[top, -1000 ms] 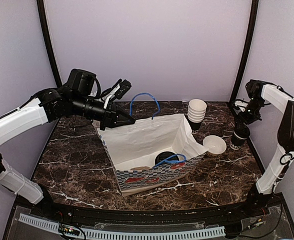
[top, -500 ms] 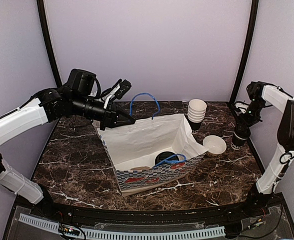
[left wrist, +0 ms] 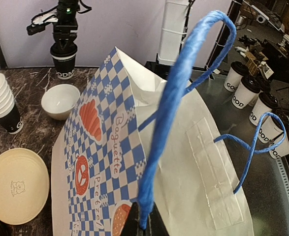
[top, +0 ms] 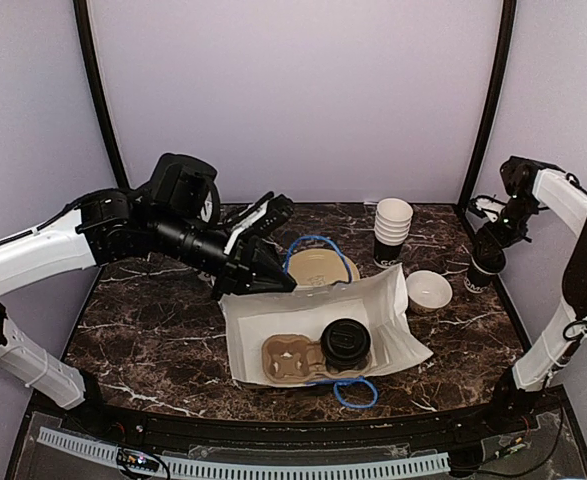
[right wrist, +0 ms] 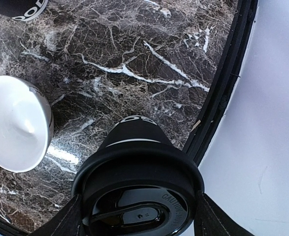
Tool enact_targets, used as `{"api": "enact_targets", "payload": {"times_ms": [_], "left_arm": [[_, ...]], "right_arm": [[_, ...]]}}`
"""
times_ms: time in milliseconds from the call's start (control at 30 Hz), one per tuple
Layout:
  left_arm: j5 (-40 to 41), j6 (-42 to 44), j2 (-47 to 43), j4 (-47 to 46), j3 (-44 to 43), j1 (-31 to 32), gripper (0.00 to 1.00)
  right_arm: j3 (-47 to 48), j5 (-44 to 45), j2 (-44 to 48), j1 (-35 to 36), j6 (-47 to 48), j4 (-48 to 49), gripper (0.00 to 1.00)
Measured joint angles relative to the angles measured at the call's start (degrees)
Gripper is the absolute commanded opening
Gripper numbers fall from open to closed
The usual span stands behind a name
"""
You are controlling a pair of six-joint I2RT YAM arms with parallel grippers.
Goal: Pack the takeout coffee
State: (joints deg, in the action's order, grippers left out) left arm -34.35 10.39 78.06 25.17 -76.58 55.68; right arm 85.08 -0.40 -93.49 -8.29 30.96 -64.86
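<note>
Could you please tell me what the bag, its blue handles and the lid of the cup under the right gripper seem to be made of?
The bag: paper, apparently; matte white with printed blue checks and sharp creases.
The blue handle: probably twisted paper cord; spiral ridges run along it.
The lid on the takeout cup: plastic, likely; smooth black sheen with raised lettering.

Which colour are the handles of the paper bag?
Blue. The bag handles show best in the left wrist view.

Cup (top: 345, 342) in bag (top: 273, 318); bowl (top: 429, 290) to R; plate (top: 320, 268) behind.
</note>
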Motion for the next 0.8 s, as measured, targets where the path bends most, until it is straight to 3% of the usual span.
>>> {"api": "enact_targets", "payload": {"times_ms": [467,800], "left_arm": [[5.9,-3.6,-5.4,0.0,4.5,14.3,0.0],[12.8,-2.5,-5.0,0.0,4.0,14.6,0.0]], "right_arm": [[-2.4,-1.6,1.4,0.0,0.0,0.1,0.67],[-4.4,-2.4,4.7,0.0,0.4,0.7,0.67]]}}
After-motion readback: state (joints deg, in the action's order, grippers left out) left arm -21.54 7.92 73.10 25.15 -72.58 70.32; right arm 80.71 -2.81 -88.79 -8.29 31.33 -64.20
